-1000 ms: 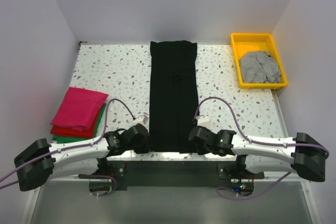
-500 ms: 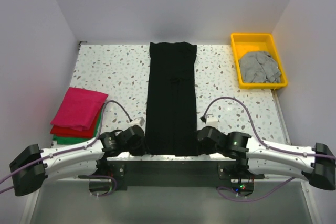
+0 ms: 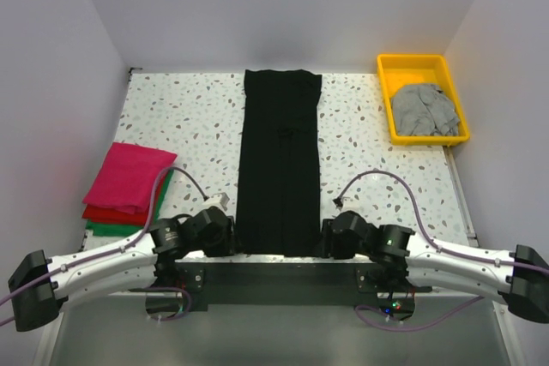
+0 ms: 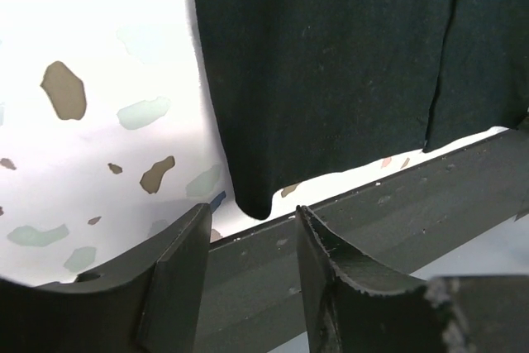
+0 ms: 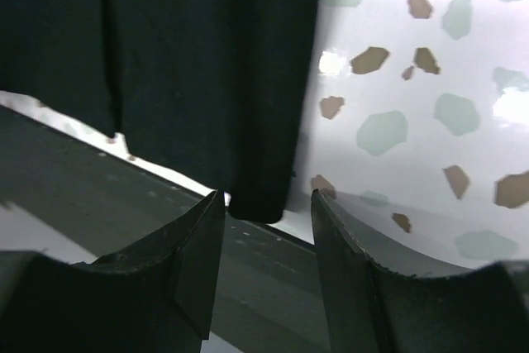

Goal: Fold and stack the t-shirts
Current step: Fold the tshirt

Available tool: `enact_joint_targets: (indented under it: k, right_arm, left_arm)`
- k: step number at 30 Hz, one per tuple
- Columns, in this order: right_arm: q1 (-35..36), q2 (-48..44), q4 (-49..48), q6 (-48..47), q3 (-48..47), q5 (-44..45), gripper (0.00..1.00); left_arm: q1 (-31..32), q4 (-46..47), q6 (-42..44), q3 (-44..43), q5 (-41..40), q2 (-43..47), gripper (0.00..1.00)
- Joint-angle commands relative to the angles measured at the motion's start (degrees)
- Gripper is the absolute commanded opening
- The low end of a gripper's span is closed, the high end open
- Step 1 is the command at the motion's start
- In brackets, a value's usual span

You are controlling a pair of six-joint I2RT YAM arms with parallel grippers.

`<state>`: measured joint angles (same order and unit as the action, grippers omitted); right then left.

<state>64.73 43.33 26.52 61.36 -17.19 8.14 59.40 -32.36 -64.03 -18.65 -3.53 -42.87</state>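
Note:
The black t-shirt (image 3: 279,160) lies flat as a long narrow strip down the middle of the table, its near end at the front edge. My left gripper (image 3: 230,236) sits at its near left corner and my right gripper (image 3: 326,239) at its near right corner. In the left wrist view the left gripper (image 4: 252,214) is open, the black t-shirt (image 4: 331,64) corner just ahead of the tips. The right gripper (image 5: 266,200) is open too, with the black t-shirt (image 5: 198,64) corner just beyond its fingers. Neither holds anything.
Folded magenta (image 3: 129,176), red (image 3: 107,212) and green (image 3: 103,228) t-shirts are stacked at the left. A crumpled grey t-shirt (image 3: 422,109) lies in the yellow tray (image 3: 412,60) at the back right. The dark front rail (image 4: 397,204) runs under both grippers.
Both grippers have opened and let go of the black shirt's near corners. Both arms drew back toward the table's front edge, and the shirt now lies stretched flat.

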Motion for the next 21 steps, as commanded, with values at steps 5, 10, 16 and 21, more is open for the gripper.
enact_joint_targets:
  k: [5, 10, 16, 21]
  right_arm:
    - [-1.4, -4.6, -4.4, 5.8, 4.4, -3.2, 0.51]
    - [-1.4, -5.0, -4.6, 7.0, 5.8, -3.4, 0.47]
    - [-1.6, -4.7, -6.5, 8.3, 8.1, -3.8, 0.40]
    - [-1.5, -4.7, -6.4, 8.4, 8.7, -3.6, 0.31]
  left_arm:
    - [0.4, 0.7, -1.6, 0.8, -2.8, 0.3, 0.51]
    - [0.4, 4.4, -1.9, 3.6, -3.2, 0.0, 0.47]
    - [0.4, 5.9, -1.8, 4.8, -3.9, -1.3, 0.34]
    - [0.4, 6.3, -1.3, 5.3, -3.1, -2.3, 0.24]
